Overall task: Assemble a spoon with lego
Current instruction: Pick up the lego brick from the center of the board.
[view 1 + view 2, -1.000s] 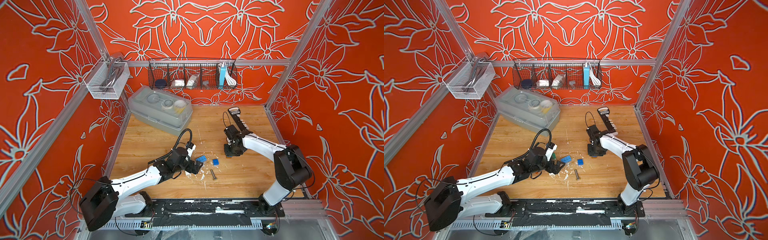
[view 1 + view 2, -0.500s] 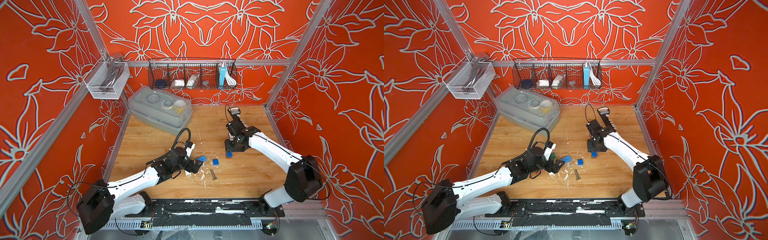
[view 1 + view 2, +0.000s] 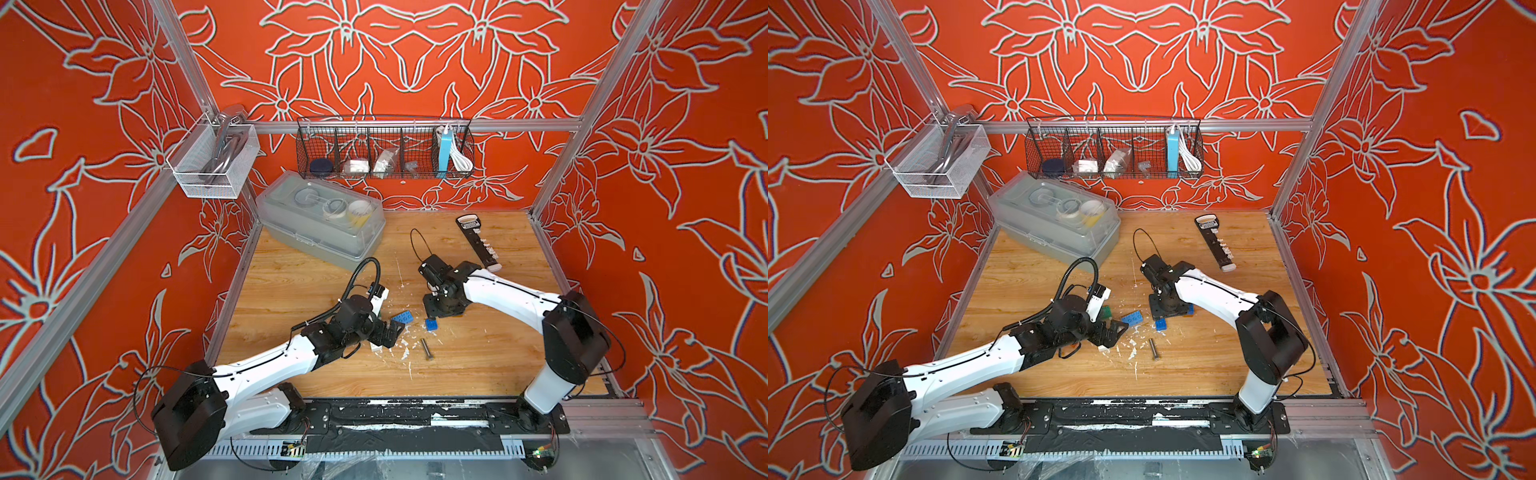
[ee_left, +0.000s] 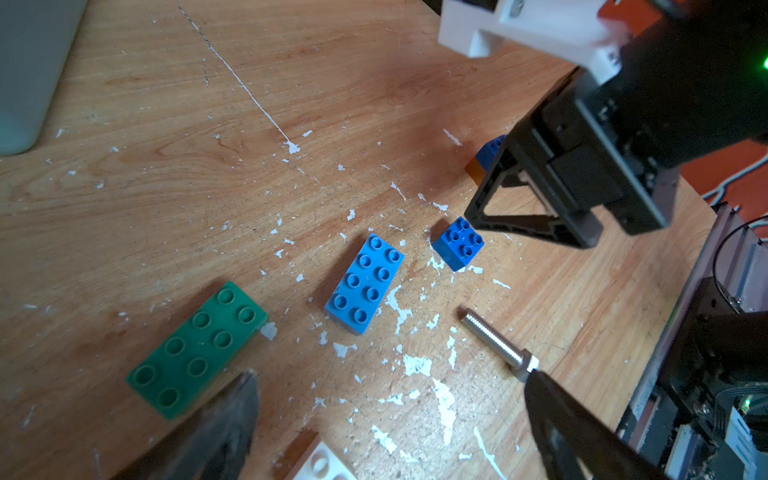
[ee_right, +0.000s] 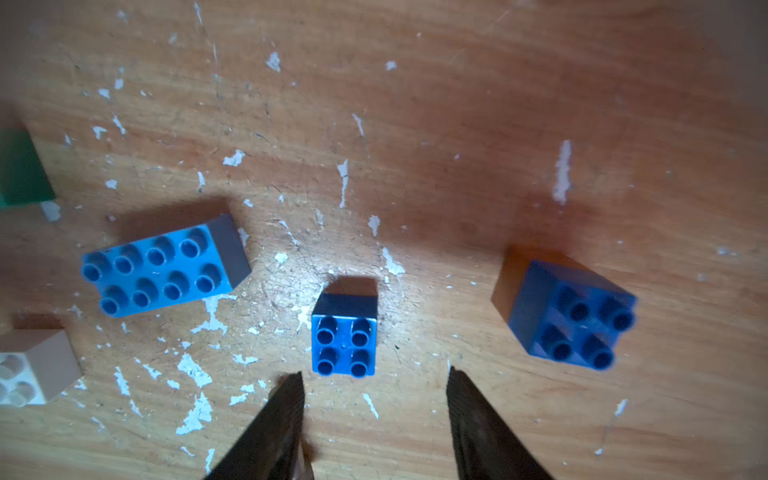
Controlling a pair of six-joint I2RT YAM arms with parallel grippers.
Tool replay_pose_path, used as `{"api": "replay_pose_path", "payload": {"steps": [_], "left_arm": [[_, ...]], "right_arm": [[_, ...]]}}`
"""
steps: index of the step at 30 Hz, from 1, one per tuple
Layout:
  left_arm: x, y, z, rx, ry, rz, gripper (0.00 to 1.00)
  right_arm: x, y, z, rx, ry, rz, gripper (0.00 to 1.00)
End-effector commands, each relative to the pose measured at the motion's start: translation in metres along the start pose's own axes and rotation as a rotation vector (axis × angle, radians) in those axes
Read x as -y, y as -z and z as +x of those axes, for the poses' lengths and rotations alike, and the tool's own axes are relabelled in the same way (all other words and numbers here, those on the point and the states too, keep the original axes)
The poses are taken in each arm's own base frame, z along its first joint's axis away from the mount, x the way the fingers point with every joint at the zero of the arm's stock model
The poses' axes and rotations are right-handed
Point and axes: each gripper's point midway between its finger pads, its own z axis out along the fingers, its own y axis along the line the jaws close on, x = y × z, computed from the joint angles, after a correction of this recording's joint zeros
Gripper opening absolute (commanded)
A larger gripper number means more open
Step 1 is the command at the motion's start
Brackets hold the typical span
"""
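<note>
1. The right arm point(image 3: 511, 297) reaches inward with its wrist tipped down. The right jaws stand partly spread and empty over the small dark blue brick point(image 5: 344, 334).
2. The left arm point(image 3: 270, 361) lies low. The left jaws are spread wide and empty near the green brick point(image 4: 197, 347).
3. The light blue brick point(image 5: 162, 270) lies loose on the surface point(image 3: 478, 365), and the blue-on-brown stack point(image 5: 569, 313) stands nearby.
4. Since a second ago, the right jaws have shifted off the stack toward the small brick.

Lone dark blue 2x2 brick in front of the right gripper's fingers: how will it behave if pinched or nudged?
The lone blue brick looks like hard plastic: probably no flex in a pinch. Flat, studs up, squat: likely to slide on the wooden table rather than tip or roll. Smooth sides may slip if gripped off-centre.
</note>
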Motion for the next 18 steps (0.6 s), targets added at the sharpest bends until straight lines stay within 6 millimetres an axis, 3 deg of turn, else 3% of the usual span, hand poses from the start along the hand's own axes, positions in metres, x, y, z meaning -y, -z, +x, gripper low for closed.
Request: {"api": "replay_pose_path", "payload": {"steps": [1, 13, 18], "left_arm": [[-0.001, 0.003, 0.001, 0.005, -0.013, -0.008, 0.98], [-0.002, 0.002, 0.002, 0.002, -0.016, -0.012, 0.98], [-0.002, 0.002, 0.002, 0.002, -0.016, -0.013, 0.98]], "right_arm": [[-0.007, -0.014, 0.006, -0.029, -0.009, -0.007, 0.56], [-0.010, -0.034, 0.017, -0.079, 0.003, 0.004, 0.49], [-0.010, -0.038, 0.019, -0.085, 0.007, 0.013, 0.39]]}}
